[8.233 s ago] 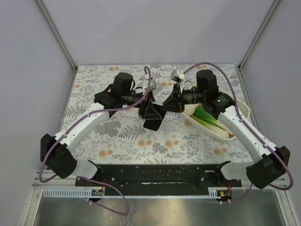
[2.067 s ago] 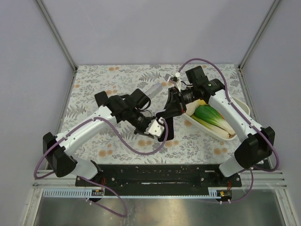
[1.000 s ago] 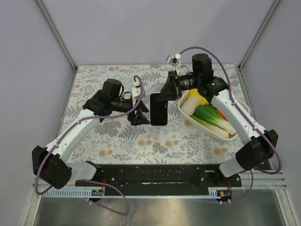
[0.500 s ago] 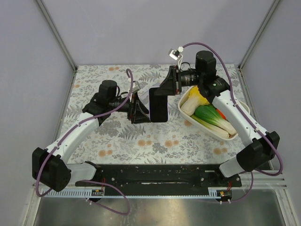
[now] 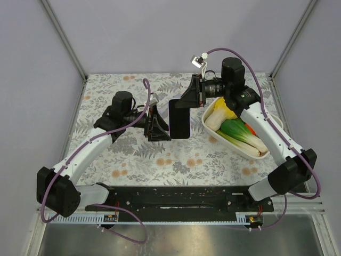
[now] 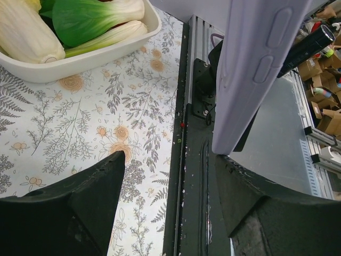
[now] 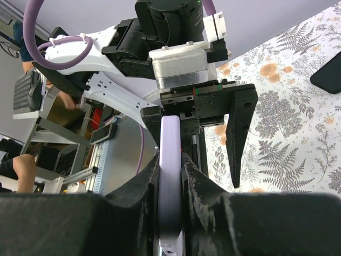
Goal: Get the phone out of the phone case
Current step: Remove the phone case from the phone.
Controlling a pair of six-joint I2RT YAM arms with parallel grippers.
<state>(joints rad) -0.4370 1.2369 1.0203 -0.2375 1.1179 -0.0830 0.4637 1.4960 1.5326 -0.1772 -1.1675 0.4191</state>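
My right gripper [image 5: 186,102] is shut on the top of the phone [image 5: 180,120], which hangs upright above the table with its dark screen toward the top camera. The phone sits in its lavender case [image 7: 170,160]. In the right wrist view my right gripper [image 7: 170,173] pinches the case's front and back. My left gripper [image 5: 160,128] is open just left of the phone's lower edge. In the left wrist view the left gripper [image 6: 169,157] is empty. The case's side [image 6: 256,69] with its buttons rises just beyond the right finger [image 6: 266,208].
A white dish [image 5: 266,153] holding bok choy and pale vegetables stands at the right and also shows in the left wrist view [image 6: 80,60]. A dark flat object [image 7: 327,74] lies on the floral table. The black base rail [image 5: 181,197] runs along the near edge.
Over two seconds the right gripper raised the cased phone and turned it upright. The left gripper let go, swung left, then came back beside the phone's lower left edge.
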